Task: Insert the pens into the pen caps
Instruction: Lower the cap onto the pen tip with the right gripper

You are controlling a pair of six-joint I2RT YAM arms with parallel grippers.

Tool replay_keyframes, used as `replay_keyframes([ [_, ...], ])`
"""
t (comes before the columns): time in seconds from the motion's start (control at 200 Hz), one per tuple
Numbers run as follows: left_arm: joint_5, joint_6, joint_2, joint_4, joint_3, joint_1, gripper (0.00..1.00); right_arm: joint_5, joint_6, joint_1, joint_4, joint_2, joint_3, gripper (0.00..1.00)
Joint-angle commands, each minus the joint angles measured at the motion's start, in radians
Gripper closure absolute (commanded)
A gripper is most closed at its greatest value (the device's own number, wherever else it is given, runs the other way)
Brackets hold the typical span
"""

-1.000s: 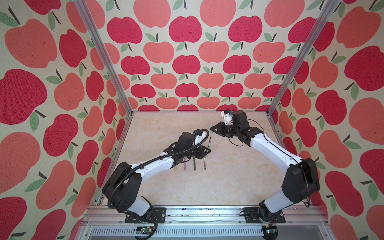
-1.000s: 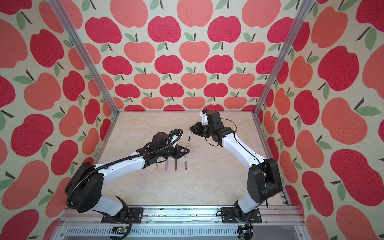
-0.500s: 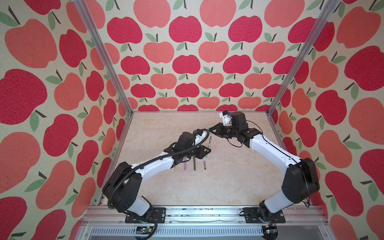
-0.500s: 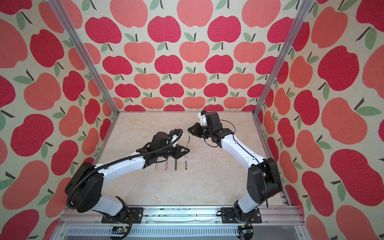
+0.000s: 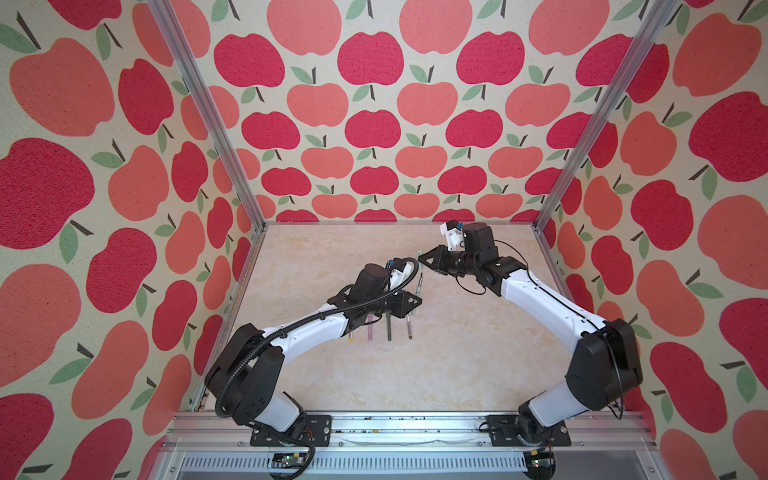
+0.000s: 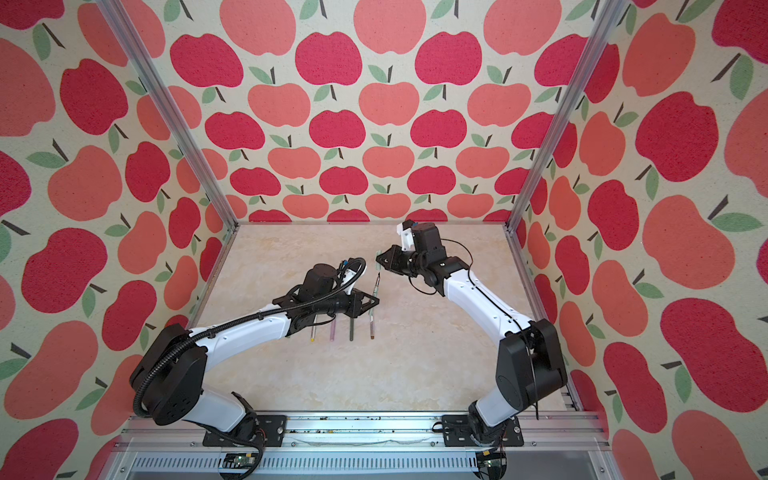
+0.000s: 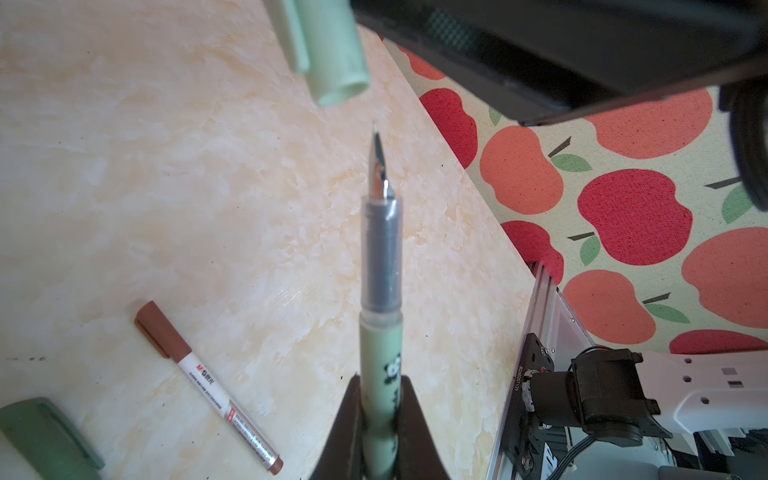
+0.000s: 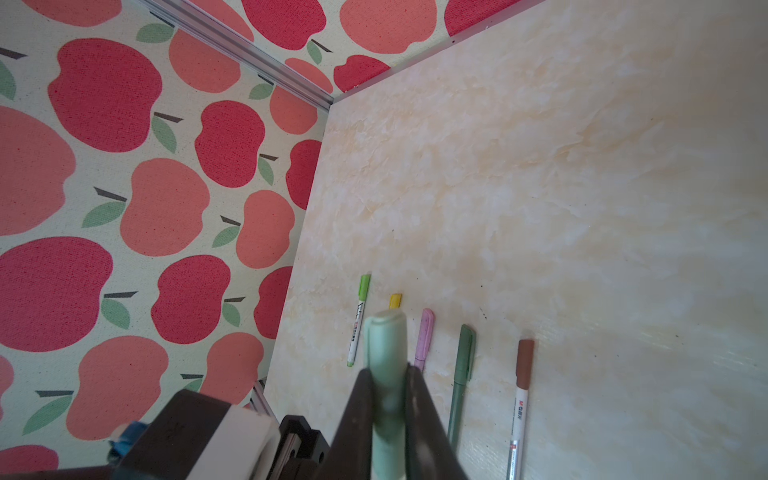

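My left gripper (image 7: 380, 424) is shut on a pale sage pen (image 7: 380, 291) with its dark pointed tip bare. In both top views that gripper (image 5: 415, 301) (image 6: 376, 301) hangs over the table's middle, the pen (image 5: 419, 286) pointing away toward the back. My right gripper (image 8: 388, 399) (image 5: 422, 259) is shut on a pale sage pen cap (image 8: 386, 353). In the left wrist view the cap (image 7: 328, 50) has its open mouth just beyond the pen tip, a small gap apart and slightly off line.
Capped pens lie in a row on the marble table (image 5: 457, 353): lime (image 8: 359, 320), pink (image 8: 424, 338), dark green (image 8: 461, 374), brown (image 8: 521, 395). A yellow cap (image 8: 395, 300) shows behind the held cap. Apple-print walls and metal posts (image 5: 582, 145) enclose the table.
My right gripper has carried the sage cap leftward and a little nearer the pen tip. The left arm and its pen have stayed still.
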Motion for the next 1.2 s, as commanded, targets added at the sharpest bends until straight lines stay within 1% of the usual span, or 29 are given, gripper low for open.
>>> replay_keyframes([
  [0.0, 0.009, -0.001, 0.008, 0.006, 0.012, -0.004, 0.98, 0.011, -0.026, -0.002, -0.031, -0.03, 0.029, 1.0],
  [0.625, -0.001, -0.003, 0.001, 0.011, 0.008, 0.002, 0.98, -0.01, -0.031, 0.002, -0.041, -0.062, -0.007, 1.0],
  [1.196, -0.005, 0.0, -0.007, 0.003, 0.015, 0.003, 0.98, -0.016, -0.034, 0.006, -0.038, -0.054, -0.028, 1.0],
])
